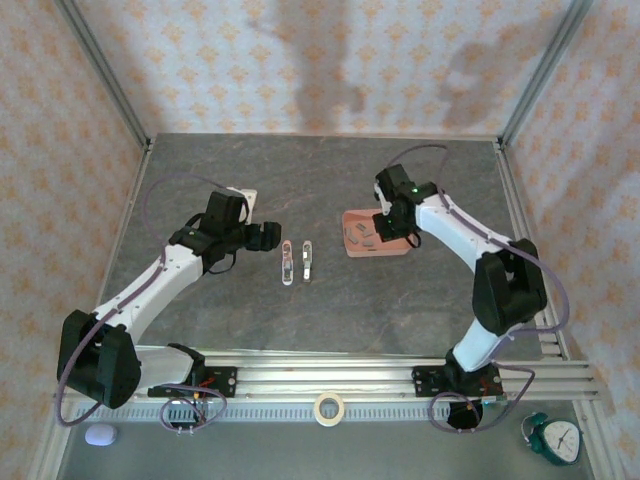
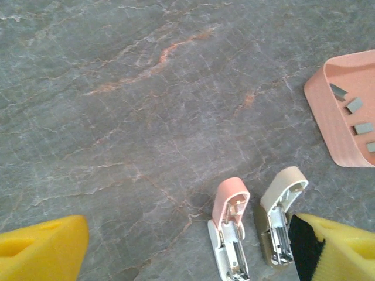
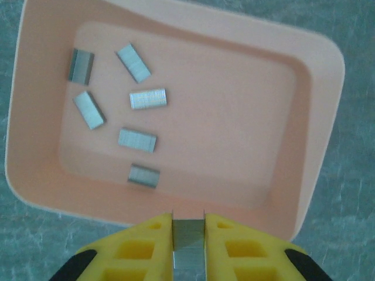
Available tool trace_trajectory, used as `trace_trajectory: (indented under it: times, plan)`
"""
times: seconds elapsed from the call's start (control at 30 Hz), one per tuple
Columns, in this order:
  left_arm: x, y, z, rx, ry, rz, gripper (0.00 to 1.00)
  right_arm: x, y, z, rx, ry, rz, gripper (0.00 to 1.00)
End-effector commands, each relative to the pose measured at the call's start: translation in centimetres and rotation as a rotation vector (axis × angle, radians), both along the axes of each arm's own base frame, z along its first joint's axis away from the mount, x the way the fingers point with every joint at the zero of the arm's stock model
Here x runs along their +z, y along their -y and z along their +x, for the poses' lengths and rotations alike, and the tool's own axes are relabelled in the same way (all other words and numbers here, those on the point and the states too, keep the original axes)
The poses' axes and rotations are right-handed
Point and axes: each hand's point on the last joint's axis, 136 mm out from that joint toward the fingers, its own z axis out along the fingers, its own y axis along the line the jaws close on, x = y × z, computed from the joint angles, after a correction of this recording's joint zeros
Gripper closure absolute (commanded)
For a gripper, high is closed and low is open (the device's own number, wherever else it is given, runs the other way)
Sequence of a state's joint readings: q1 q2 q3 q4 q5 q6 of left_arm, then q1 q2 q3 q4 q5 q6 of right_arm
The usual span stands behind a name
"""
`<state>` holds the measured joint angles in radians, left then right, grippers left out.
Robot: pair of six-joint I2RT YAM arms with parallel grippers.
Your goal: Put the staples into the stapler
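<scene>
My right jaws pinch one staple strip (image 3: pixel 188 249) at the rim of the pink tray (image 3: pixel 319 105), where six more staples (image 3: pixel 137 140) lie loose. My left jaws stand wide above the bench (image 2: pixel 117 117), beside the opened pink-capped stapler (image 2: pixel 231 202) and cream-capped stapler (image 2: pixel 283 187).

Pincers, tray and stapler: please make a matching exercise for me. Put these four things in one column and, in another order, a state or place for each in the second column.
Things
1. right pincer
2. left pincer
3. tray
4. pink stapler

States
A. lies open on the table, beside the cream stapler
B. contains loose staples
C. shut on a strip
D. open, holding nothing

Pairs: 1-C, 2-D, 3-B, 4-A
</scene>
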<state>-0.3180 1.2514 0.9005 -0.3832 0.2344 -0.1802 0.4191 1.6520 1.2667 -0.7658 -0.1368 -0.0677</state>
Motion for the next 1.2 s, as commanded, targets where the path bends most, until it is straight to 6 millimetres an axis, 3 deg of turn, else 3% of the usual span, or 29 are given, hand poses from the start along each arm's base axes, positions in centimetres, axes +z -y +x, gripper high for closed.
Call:
trace_trajectory:
  times: [0.0, 0.2, 0.4, 0.63, 1.17]
  plan:
    - [0.2, 0.3, -0.9, -0.049, -0.015, -0.018, 0.10, 0.2, -0.2, -2.1, -0.097, -0.005, 0.033, 0.82]
    - [0.6, 0.4, -1.4, -0.065, 0.004, -0.027, 0.11, -1.5, -2.1, -5.8, -0.122, -0.040, 0.016, 0.81]
    - [0.8, -0.2, -1.6, -0.061, 0.023, 0.002, 0.11, -3.2, -3.5, -8.1, -0.215, -0.035, 0.003, 0.81]
    - [0.3, -0.2, -1.6, -0.038, 0.034, -0.030, 0.10, -5.9, -3.4, -10.5, -0.289, -0.075, -0.019, 0.81]
    - [-1.6, -0.2, -2.4, 0.009, -0.023, -0.086, 0.11, -9.2, -4.0, -10.7, -0.280, -0.180, -0.099, 0.80]
